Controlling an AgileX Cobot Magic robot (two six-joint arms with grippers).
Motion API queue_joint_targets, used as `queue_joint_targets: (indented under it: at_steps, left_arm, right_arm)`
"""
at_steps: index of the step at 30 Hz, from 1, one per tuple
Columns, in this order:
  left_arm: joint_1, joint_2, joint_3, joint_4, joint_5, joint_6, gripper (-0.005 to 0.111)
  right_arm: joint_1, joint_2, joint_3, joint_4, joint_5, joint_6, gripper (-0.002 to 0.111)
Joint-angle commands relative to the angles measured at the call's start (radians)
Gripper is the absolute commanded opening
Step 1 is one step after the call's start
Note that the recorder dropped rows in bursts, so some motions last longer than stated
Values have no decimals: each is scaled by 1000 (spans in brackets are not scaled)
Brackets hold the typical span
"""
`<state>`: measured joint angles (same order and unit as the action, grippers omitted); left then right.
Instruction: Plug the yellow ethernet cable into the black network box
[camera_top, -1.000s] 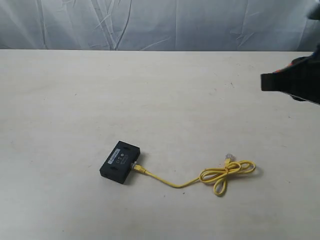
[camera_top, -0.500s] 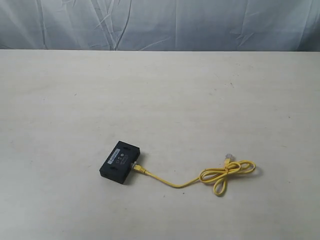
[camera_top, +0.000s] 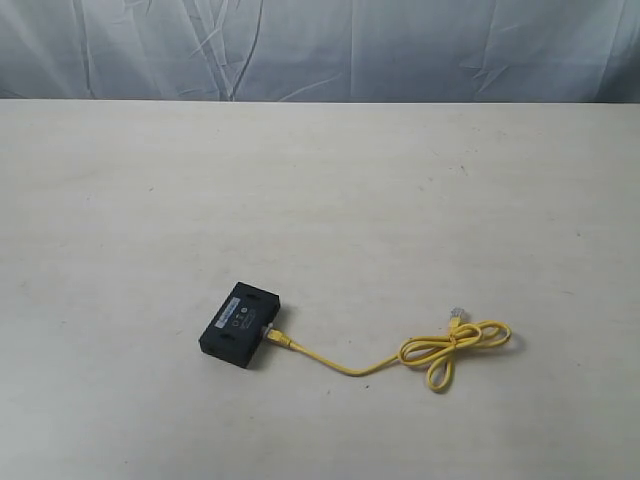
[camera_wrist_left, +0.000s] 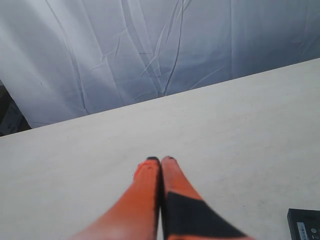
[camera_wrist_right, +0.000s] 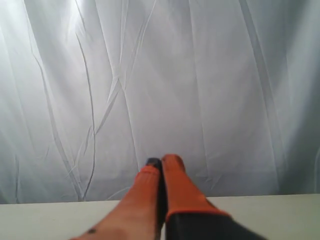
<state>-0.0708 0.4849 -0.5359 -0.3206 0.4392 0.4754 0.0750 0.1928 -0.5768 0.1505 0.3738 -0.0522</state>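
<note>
Left tool (camera_wrist_left: 161, 160): fingers pressing tight together, gripping nothing, hovering over bare tabletop (camera_top: 330, 190).
Right tool (camera_wrist_right: 162, 161): also closed and empty, pointing at the white backdrop (camera_wrist_right: 210, 75).
Black network box (camera_wrist_left: 305, 223): lying flat beside the left tool, clear of its tips, with only a corner peeking into the left wrist view.
Yellow ethernet cable (camera_top: 452, 343): one plug sitting at the box's side, bow trailing away, neither tool touching it.

Table (camera_top: 330, 190): pale cream top, matte, w/ faint specks and scuffs; spans full width, left to right. Backdrop (camera_top: 400, 45): wrinkled blue-grey sheet hung along far edge, creased throughout. Dark gap (camera_wrist_left: 7, 120) beside sheet in left wrist view. Lighting even, diffuse.
</note>
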Motion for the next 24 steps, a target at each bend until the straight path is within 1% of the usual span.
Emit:
queue_joint_targets:
  at_steps: [1,5,10,14,18,24]
  left_arm:
    - [2,-6,5,-2,-6,-5,0]
    - [2,-6,5,-2,-6,-5,0]
    - [2,-6,5,-2,-6,-5,0]
    - [2,-6,5,-2,-6,-5,0]
    - [2,-6,5,-2,-6,-5,0]
    - [2,-6,5,-2,-6,-5,0]
  right_arm:
    - [-5,-10,43,-105,13,0,1]
    - [-5,-38,116,-165,44,0,1]
    - [0,-111,248,-167,35,0,1]
    - [39,-180,387,-167,36,0,1]
    - [65,-193,497,-165,40,2,1]
    - [65,-193,571,-138,5,33,1]
